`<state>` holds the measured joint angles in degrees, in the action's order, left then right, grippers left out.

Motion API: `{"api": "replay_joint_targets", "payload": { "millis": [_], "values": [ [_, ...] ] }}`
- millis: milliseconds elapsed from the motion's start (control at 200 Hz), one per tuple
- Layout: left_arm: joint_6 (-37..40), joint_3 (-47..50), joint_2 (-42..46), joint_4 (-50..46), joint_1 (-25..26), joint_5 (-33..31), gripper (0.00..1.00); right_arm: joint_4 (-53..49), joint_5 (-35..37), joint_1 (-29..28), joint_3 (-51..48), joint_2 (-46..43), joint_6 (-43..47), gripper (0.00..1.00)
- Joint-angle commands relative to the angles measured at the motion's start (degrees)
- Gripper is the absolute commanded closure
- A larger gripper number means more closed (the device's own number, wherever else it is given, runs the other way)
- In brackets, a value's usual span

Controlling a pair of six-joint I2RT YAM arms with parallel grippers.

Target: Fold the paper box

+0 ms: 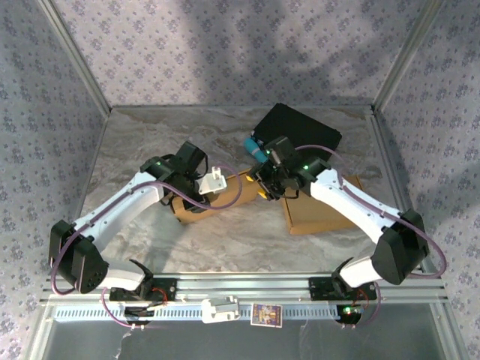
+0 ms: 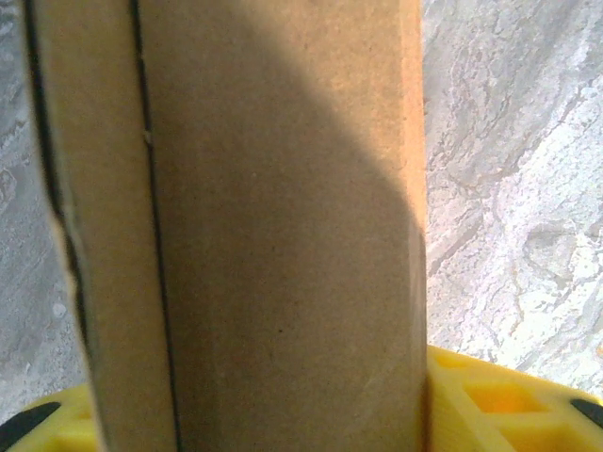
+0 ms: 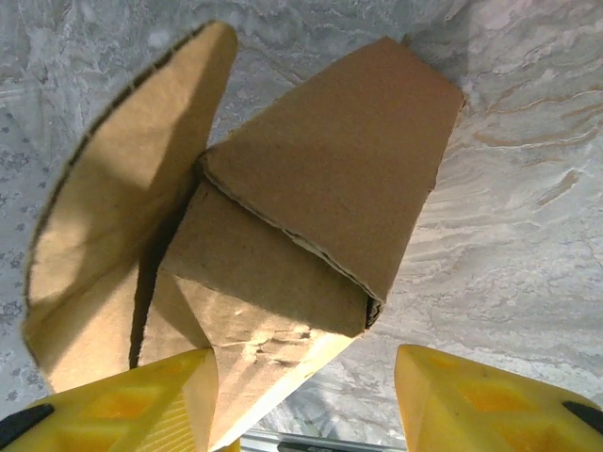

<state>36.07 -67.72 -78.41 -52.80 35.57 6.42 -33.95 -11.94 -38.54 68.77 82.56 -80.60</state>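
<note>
The paper box (image 1: 208, 204) is brown cardboard, partly folded, above the marble table between the two arms. In the left wrist view a long side of the box (image 2: 283, 235) stands between my yellow fingers (image 2: 499, 405), with a side flap along its left edge. My left gripper (image 1: 193, 201) is around it, partly open. In the right wrist view the box's end (image 3: 311, 217) has one rounded flap sticking out to the left and a folded flap on top. My right gripper (image 3: 306, 377) is open around that end. Its left finger (image 3: 122, 405) touches the cardboard, and a gap stays at the right finger.
A flat cardboard sheet (image 1: 322, 211) lies under the right arm. A black case (image 1: 296, 129) sits at the back, with a blue object (image 1: 255, 148) by its corner. A small card (image 1: 265, 314) and a white part (image 1: 220, 308) rest on the front rail.
</note>
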Motion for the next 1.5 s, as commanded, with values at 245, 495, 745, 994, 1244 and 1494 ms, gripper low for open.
{"api": "replay_joint_targets", "payload": {
  "millis": [245,495,745,994,1244,1494],
  "values": [
    [-2.0,0.1,-0.4,1.2,-1.1,2.6,0.42,-11.5,2.7,-1.4,6.0,6.7,-0.5,0.51],
    [-2.7,0.2,-0.3,2.0,-1.3,2.6,0.43,-14.2,3.8,-1.6,10.1,9.0,0.7,0.59],
    [-2.9,0.5,0.3,2.5,-2.1,3.7,0.43,-16.6,1.2,-1.4,11.3,11.3,2.2,0.60],
    [-3.4,0.9,0.5,3.2,-2.8,5.3,0.44,-23.4,1.0,-1.6,15.8,15.0,6.1,0.59],
    [-3.5,1.3,0.4,2.9,-4.0,6.9,0.48,-21.3,1.6,-2.0,17.6,14.2,6.6,0.65],
    [-0.7,1.5,1.7,1.0,-5.5,11.6,0.52,-21.7,2.6,-0.2,22.5,10.1,18.5,0.51]
  ]
}}
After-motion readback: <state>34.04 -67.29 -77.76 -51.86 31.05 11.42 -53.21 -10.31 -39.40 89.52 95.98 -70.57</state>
